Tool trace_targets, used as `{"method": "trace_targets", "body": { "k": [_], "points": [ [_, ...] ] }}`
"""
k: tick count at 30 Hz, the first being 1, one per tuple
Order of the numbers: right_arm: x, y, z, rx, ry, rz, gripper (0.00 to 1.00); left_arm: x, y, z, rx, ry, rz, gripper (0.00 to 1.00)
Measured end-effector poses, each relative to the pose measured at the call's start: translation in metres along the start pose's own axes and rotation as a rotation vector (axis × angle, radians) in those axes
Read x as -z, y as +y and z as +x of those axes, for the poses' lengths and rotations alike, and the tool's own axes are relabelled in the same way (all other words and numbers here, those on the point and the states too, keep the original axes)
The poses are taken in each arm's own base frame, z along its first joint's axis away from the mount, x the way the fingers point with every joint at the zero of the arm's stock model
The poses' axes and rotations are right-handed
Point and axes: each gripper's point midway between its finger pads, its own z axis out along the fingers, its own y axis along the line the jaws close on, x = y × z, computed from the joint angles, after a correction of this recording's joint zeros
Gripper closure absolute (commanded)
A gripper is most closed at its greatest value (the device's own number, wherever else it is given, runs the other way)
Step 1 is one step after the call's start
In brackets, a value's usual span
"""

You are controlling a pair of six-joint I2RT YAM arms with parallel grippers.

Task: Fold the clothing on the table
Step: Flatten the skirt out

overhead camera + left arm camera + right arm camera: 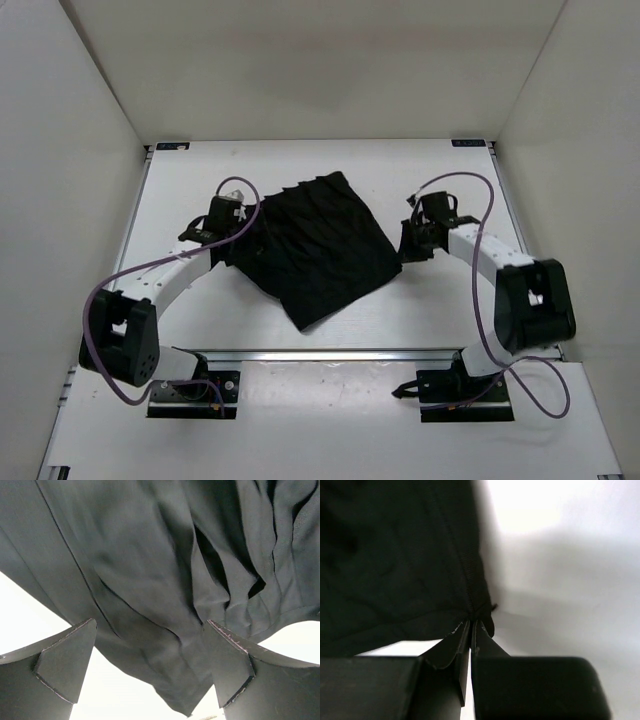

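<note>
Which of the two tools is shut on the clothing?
The right tool: its jaws pinch the edge of the clothing. The left tool stands wide open, gripping nothing.

- Clothing (318, 245): plain black, with pleat ridges running toward its 12 o'clock edge; it reads charcoal grey in the left wrist view.
- Table (420, 320): matt white, with a silver rail (330, 354) at 6 o'clock.
- Arms (165, 280): white links, black joints, purple cables (95, 300).
- Walls (300, 70): white.

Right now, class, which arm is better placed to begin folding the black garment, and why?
Right, I judge. The right gripper is shut on a corner of the garment, ready to lift. The left gripper hangs open over the opposite edge, gripping nothing.
</note>
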Motion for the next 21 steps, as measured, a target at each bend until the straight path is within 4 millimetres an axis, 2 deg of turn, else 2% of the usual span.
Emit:
{"method": "trace_targets", "body": {
  "k": [3,4,6,8,9,11,14,17,21],
  "points": [
    [0.010,0.022,0.036,-0.016,0.022,-0.033,1.00,-0.004,-0.006,0.010,-0.023,0.039,0.019,0.02],
    [0.010,0.032,0.048,-0.004,0.040,-0.050,0.94,-0.004,-0.008,0.013,-0.030,0.048,0.026,0.02],
    [0.011,0.049,0.069,0.007,0.082,-0.090,0.79,-0.003,-0.011,0.016,-0.038,0.056,0.034,0.02],
    [0.012,0.055,0.080,0.002,0.118,-0.107,0.56,0.000,-0.010,0.018,-0.040,0.052,0.038,0.01],
    [0.013,0.054,0.081,-0.009,0.121,-0.102,0.53,0.003,-0.008,0.020,-0.037,0.052,0.038,0.01],
    [0.016,0.050,0.076,-0.021,0.104,-0.098,0.40,0.010,-0.006,0.025,-0.037,0.051,0.038,0.01],
    [0.026,0.043,0.064,-0.027,0.050,-0.089,0.28,0.025,-0.006,0.029,-0.038,0.035,0.047,0.01],
    [0.035,0.037,0.048,-0.027,-0.008,-0.083,0.26,0.040,-0.009,0.038,-0.026,0.014,0.073,0.02],
    [0.036,0.029,0.046,-0.035,-0.022,-0.079,0.26,0.046,0.004,0.073,0.032,0.037,0.080,0.02]
  ]
}}
